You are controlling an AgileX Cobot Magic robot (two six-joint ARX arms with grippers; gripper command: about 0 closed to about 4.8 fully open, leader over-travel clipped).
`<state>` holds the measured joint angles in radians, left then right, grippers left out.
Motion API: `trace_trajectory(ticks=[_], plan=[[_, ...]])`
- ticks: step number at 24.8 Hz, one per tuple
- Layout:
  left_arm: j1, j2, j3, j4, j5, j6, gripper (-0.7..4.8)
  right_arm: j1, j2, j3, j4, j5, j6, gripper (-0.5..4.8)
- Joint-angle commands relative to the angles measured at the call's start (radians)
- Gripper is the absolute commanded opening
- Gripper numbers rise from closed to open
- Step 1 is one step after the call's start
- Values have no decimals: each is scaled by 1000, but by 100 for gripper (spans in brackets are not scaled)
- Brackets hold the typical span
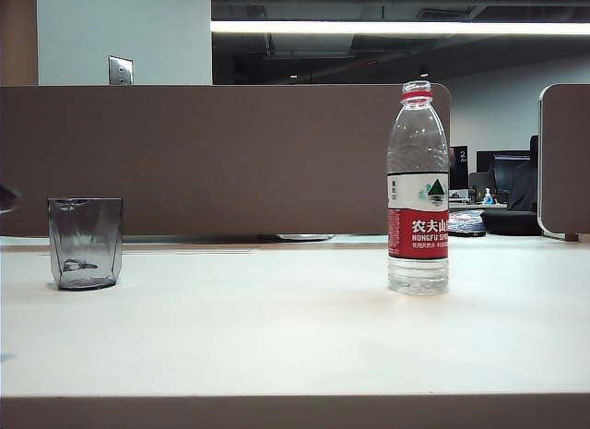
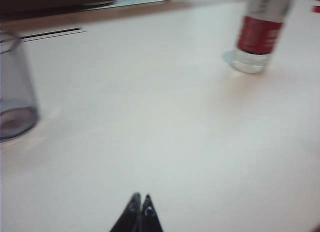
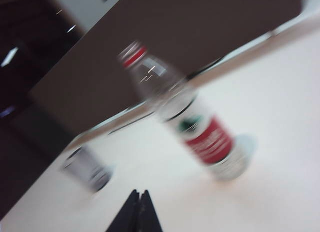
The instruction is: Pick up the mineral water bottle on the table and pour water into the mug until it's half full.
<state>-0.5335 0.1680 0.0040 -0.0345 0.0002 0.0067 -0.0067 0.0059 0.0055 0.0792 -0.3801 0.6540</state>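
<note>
Ahead of the right gripper [image 3: 139, 193], whose two dark fingers are pressed together with nothing between them, stands the mineral water bottle [image 3: 187, 117], a tall clear plastic bottle with a red neck ring and a white-and-red label; the right wrist view is blurred and rolled, so the bottle looks slanted there, though the exterior view shows it upright [image 1: 418, 189] on the table [image 1: 277, 327], a wide off-white desk top with a brownish front edge. Farther off from this gripper, beyond and to one side of the bottle, sits the mug [image 3: 87, 169], a short smoky-grey transparent tumbler without a handle, well apart from the bottle. The left gripper [image 2: 140, 198] also has its fingertips closed on nothing and hangs above bare table, with the tumbler [image 2: 15, 85] off to one side and the bottle's base [image 2: 252, 42] farther away on the other. Neither gripper shows clearly in the exterior view. The bottle looks partly full, so I judge it fairly heavy and top-heavy when tilted; its thin wall will likely give under a hard squeeze and the smooth label may slip. A hold across the labelled middle seems safest. No cap is visible above the red ring, so a squeeze could spill water. The tumbler [image 1: 85, 242] looks light, stiff and easily nudged.
</note>
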Motion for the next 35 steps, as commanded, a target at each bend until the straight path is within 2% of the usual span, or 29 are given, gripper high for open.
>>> trace_trajectory(ticks=[1,3,4,5,6,7,9,11,12,13,14,15,16,18,19,26,30,35], plan=[[-32,0,3,13,5,0,-5,48,11,-1,21,-69,24,-1],[-32,0,3,13,3,0,-5,88,17,0,23,-34,-12,5],[-32,0,3,14,3,0,-5,116,24,0,24,6,-35,31],[-32,0,3,13,3,0,-5,144,34,0,24,47,-52,79],[-32,0,3,13,3,0,-5,204,62,0,33,141,-94,228],[-32,0,3,13,3,0,-5,245,86,0,49,197,-127,312],[-32,0,3,13,4,0,-5,307,132,0,90,279,-200,406],[-32,0,3,13,3,0,-5,374,198,0,159,358,-310,479],[-32,0,3,13,3,0,-5,432,275,0,236,442,-438,479],[-32,0,3,13,4,0,-5,453,314,0,271,492,-484,479],[-32,-1,3,13,4,0,-5,484,398,0,354,587,-561,479],[-32,-1,3,13,3,0,-5,488,437,0,389,606,-586,479],[-32,-1,3,13,4,0,-5,481,535,0,487,607,-602,479],[-32,-1,3,13,4,0,-5,473,629,3,584,594,-603,479],[-32,-1,3,13,3,0,-5,469,759,24,678,559,-604,479],[-32,-1,3,13,3,0,-5,469,1177,172,863,559,-610,479],[-32,-1,3,13,4,0,-5,467,1483,275,1095,584,-652,479],[-32,-1,3,13,3,0,-5,456,1690,349,1266,611,-655,479]])
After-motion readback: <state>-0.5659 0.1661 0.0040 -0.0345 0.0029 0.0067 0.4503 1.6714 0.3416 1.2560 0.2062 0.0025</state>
